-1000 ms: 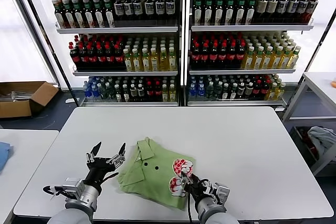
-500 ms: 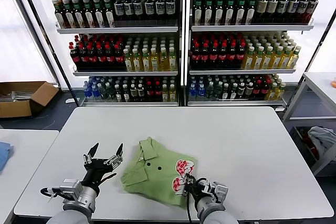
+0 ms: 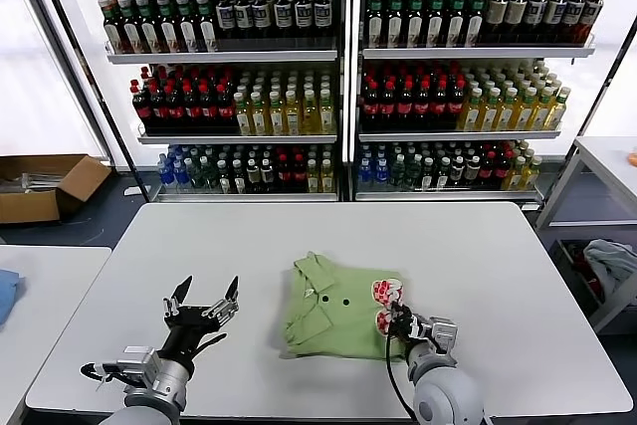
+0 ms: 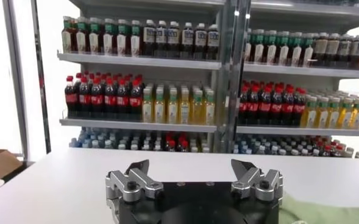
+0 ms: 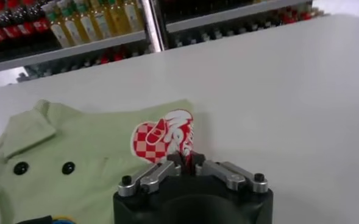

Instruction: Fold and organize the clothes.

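A light green collared shirt (image 3: 333, 311) lies folded on the white table (image 3: 448, 256), a little right of the middle of its front edge. Its collar points to the far left, and the red-and-white logo (image 3: 384, 292) sits at its right edge. My right gripper (image 3: 396, 319) is shut on that logo edge. In the right wrist view the fingers (image 5: 185, 161) pinch the cloth just below the logo (image 5: 164, 135), with the shirt (image 5: 81, 164) and its two dark buttons spread beyond. My left gripper (image 3: 204, 301) hovers open over bare table left of the shirt, its jaws wide apart (image 4: 194, 173).
Shelves of bottled drinks (image 3: 343, 77) stand behind the table. On the floor at the far left lies a cardboard box (image 3: 45, 184). A second table (image 3: 40, 286) stands on the left and a cart holding cloth (image 3: 607, 266) on the right.
The shirt has slid to the right across the table, pulled by my right gripper on its logo edge. The left gripper has stayed open near the same spot.
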Controlling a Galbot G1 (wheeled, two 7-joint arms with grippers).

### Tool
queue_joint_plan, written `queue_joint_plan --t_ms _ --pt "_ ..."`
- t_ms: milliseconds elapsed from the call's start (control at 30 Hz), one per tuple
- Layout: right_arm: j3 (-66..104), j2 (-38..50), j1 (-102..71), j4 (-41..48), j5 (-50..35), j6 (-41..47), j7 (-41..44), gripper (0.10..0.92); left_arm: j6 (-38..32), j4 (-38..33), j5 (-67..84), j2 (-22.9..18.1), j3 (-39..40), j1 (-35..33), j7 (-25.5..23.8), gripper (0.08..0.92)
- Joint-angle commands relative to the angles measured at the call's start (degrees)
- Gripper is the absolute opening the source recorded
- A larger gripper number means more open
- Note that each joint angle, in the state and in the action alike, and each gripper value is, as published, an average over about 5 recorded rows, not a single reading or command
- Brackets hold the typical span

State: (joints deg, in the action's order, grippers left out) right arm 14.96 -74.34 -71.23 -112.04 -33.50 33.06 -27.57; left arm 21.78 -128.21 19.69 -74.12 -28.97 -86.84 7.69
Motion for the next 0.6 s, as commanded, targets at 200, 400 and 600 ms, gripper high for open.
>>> queue_joint_plan --t_ms 200,400,600 --pt "1.59 2.06 1.83 -4.33 17.72 -9.11 5.99 0.418 0.05 -0.55 -0.69 -1.31 1.03 -1.02 0.09 0.823" --pt "-3.85 1.48 -7.07 -12.26 17.65 -6.62 4.19 0.591 -0.11 -2.17 -0.93 -2.22 1.17 -2.21 0.06 0.823" --pt "-7.44 -0.73 -11.06 -13.73 9.45 -2.46 0.03 0.762 -0.15 -3.45 -1.02 -2.53 0.93 -3.32 0.05 0.823"
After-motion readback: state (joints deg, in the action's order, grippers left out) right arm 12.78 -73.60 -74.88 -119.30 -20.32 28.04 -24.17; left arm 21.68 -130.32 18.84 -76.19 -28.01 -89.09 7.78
